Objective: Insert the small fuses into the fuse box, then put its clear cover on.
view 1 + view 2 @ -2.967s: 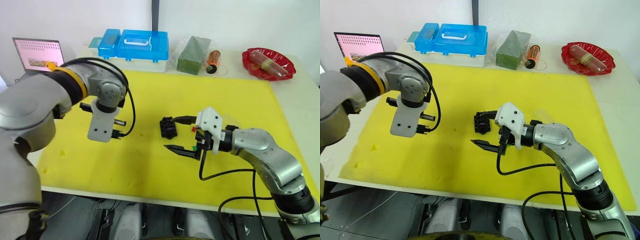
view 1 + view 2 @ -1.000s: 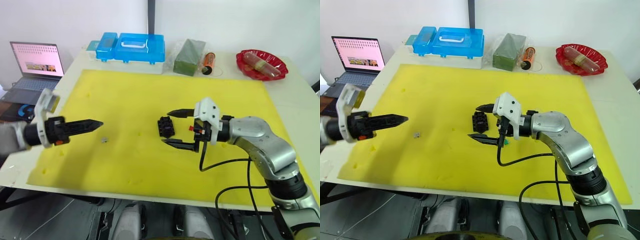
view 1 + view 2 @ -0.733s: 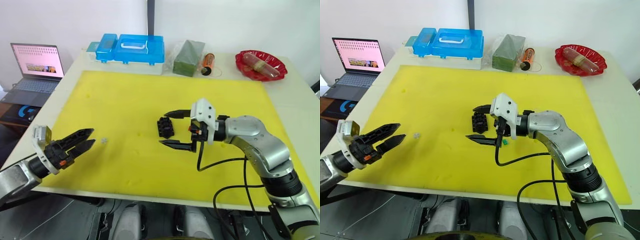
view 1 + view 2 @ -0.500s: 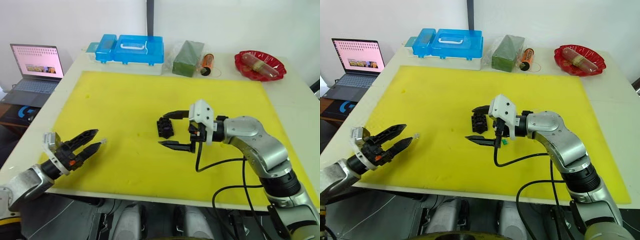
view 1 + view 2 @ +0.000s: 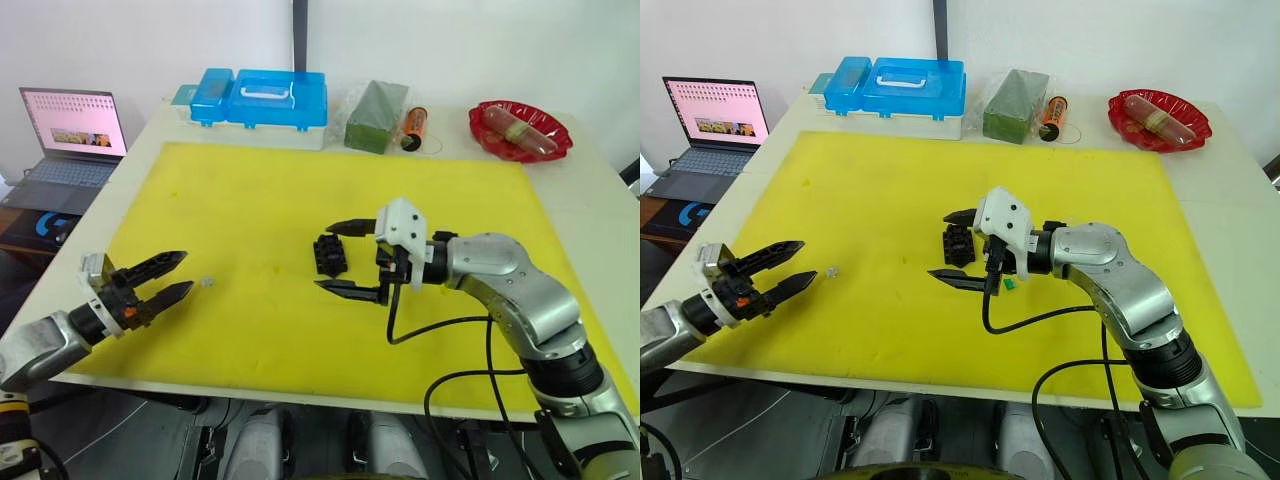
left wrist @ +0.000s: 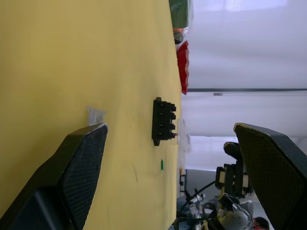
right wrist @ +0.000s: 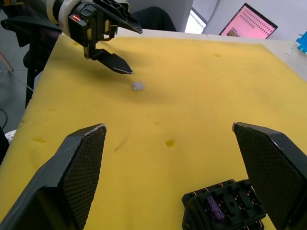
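We see the left gripper [image 5: 172, 276] spread apart, empty, just beside a tiny pale fuse [image 5: 207, 282] on the mat [image 5: 250, 190]. Right gripper [image 5: 336, 258] also spread, straddling the fuse box [image 5: 329, 254] mid-mat; green fuse [image 5: 1009, 284] lies beside it.

A white worktop [image 5: 600, 190] carries a yellow mat [image 5: 260, 200]. Behind it stands a plain white wall [image 5: 460, 40], split by a dark vertical strip [image 5: 299, 35]. An open laptop [image 5: 62, 135] sits on a lower surface to the left.
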Available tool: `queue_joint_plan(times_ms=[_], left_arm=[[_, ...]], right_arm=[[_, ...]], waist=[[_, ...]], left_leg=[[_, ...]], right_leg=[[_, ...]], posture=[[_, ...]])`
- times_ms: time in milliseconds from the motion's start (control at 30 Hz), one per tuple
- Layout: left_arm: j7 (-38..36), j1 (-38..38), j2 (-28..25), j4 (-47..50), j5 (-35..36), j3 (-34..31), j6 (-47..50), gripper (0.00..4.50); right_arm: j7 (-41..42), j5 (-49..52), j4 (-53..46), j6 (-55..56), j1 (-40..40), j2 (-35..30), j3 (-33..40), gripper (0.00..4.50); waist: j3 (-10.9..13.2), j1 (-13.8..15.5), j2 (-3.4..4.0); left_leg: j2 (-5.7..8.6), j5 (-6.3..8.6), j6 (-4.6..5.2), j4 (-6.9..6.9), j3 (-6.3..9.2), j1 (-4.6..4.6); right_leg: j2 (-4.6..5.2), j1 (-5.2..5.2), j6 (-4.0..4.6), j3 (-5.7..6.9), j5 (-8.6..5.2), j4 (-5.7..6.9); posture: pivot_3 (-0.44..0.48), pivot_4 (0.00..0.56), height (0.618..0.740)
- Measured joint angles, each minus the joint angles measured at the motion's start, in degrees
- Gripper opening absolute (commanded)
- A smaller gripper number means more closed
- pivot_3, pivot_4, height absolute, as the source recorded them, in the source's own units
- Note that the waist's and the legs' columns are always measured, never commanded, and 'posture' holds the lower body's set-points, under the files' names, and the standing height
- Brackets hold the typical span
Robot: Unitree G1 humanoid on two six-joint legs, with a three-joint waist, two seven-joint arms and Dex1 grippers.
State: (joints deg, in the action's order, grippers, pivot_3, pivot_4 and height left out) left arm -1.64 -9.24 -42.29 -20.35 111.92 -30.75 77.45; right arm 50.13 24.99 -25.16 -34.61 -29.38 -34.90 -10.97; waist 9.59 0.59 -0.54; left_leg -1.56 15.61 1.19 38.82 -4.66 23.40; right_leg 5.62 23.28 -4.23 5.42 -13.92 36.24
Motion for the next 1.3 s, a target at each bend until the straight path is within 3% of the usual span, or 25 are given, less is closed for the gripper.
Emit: queue_joint_plan(times_ms=[433,867,1067,1300], left_arm=[[-2.28,0.74,-2.91,-2.43,-0.97,2.97,0.52,4.45],[-11.13,0.16,-3.89,-3.18,-10.60,2.95,1.45,4.45],[-16.85,-2.35,-3.82,-2.53,-19.03,4.06,1.76,4.45],[-18.00,-8.37,-0.03,-3.71,-25.60,4.66,1.87,4.45]], right_arm=[[-0.72,0.01,-1.14,-0.48,1.12,-0.59,0.72,4.50],[-0.64,0.02,-1.14,-0.44,1.33,-1.28,0.77,4.50],[-0.63,0.02,-1.14,-0.44,1.33,-1.32,0.77,4.50],[-0.62,0.05,-1.16,-0.44,1.34,-1.48,0.77,4.50]], waist=[[0.00,-0.68,0.00],[0.00,-1.29,0.01],[-0.01,-1.08,0.04],[-0.05,0.27,0.11]], left_leg=[[0.09,-0.08,-0.15,-0.48,-0.05,-0.01],[0.08,-0.18,-0.32,-0.70,-0.01,-0.02],[0.08,-0.10,-0.45,-0.71,0.01,-0.02],[0.12,-0.08,-0.50,-0.71,0.01,-0.01]], right_leg=[[0.23,0.21,0.17,-0.04,-0.03,-0.12],[0.25,0.36,0.33,-0.04,-0.07,-0.10],[0.30,0.60,0.54,-0.03,-0.17,-0.11],[0.40,0.63,0.56,-0.01,-0.15,-0.11]], posture=[[0.000,0.150,0.740],[0.000,0.150,0.740],[0.000,0.150,0.740],[0.000,0.150,0.740]])
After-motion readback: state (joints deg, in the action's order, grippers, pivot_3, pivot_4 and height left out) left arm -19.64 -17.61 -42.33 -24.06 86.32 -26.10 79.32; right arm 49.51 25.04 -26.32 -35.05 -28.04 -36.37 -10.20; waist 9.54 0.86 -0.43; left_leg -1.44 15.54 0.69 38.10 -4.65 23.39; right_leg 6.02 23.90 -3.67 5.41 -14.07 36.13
